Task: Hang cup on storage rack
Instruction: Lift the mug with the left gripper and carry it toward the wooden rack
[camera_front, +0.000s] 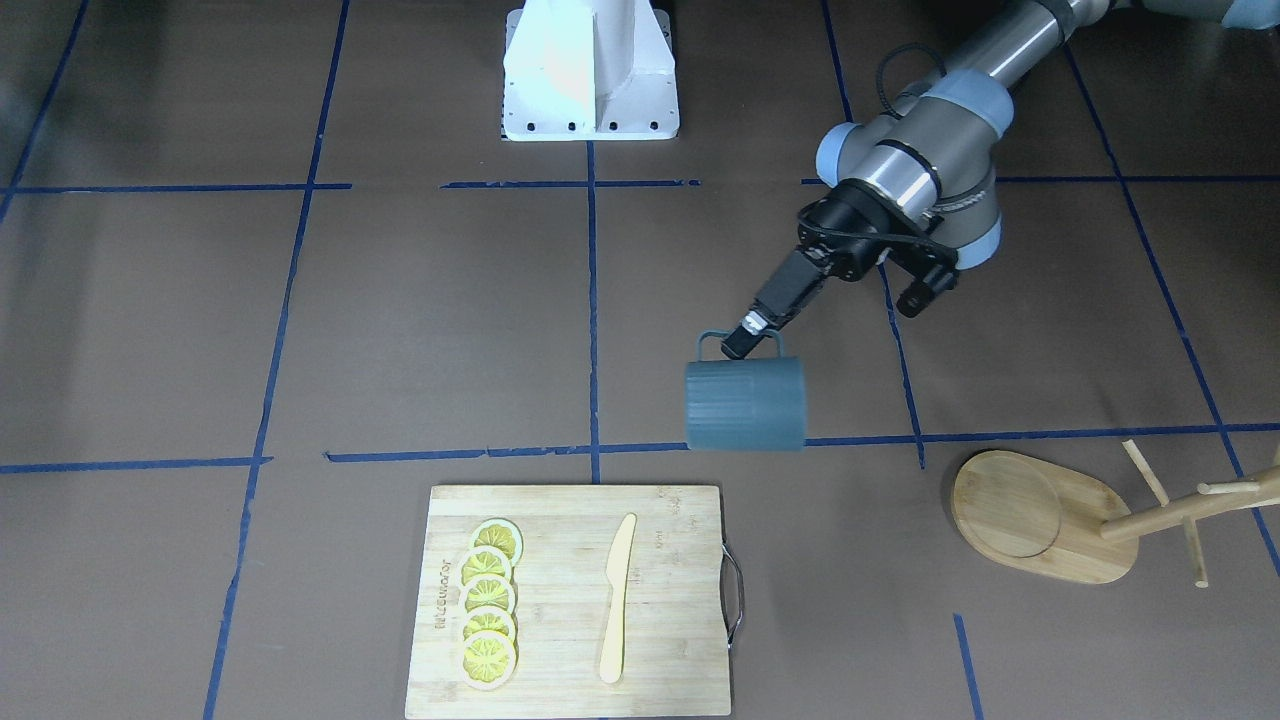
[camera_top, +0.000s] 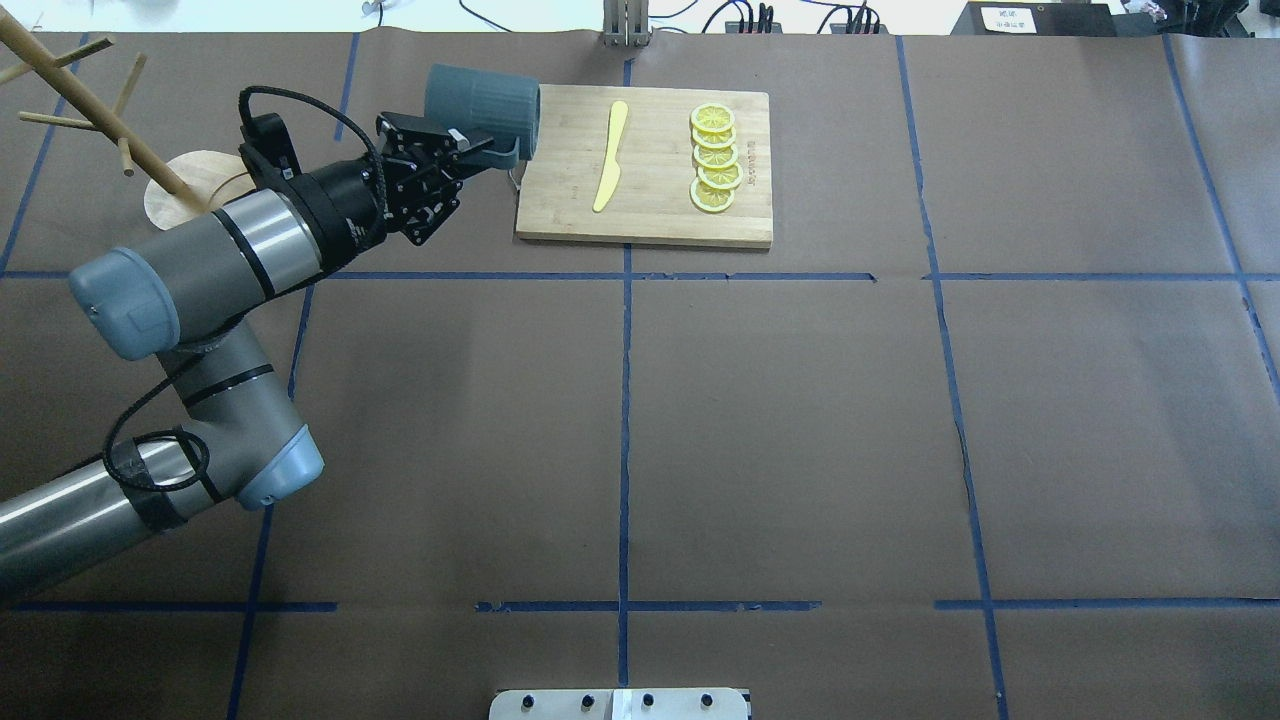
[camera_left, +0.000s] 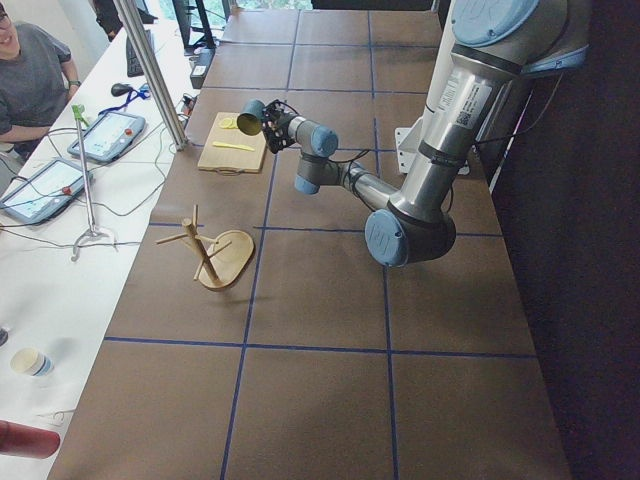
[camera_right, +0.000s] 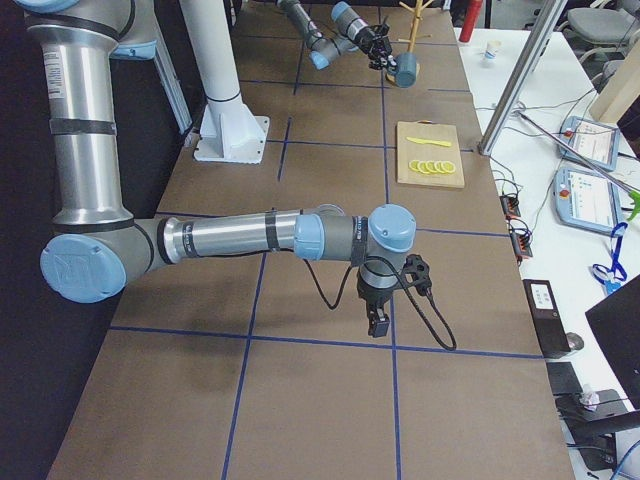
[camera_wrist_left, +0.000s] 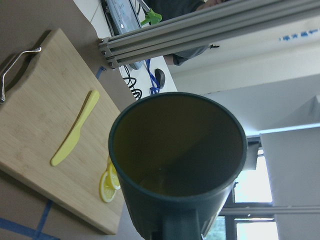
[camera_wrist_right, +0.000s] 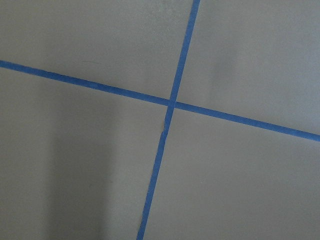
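Left jaws pinch handle of cup (camera_front: 745, 405)

The brown table (camera_front: 400, 330), gridded in blue tape (camera_front: 592, 300), carries the bamboo cutting board (camera_front: 560, 600) and — well apart — the storage rack (camera_front: 1060, 530).
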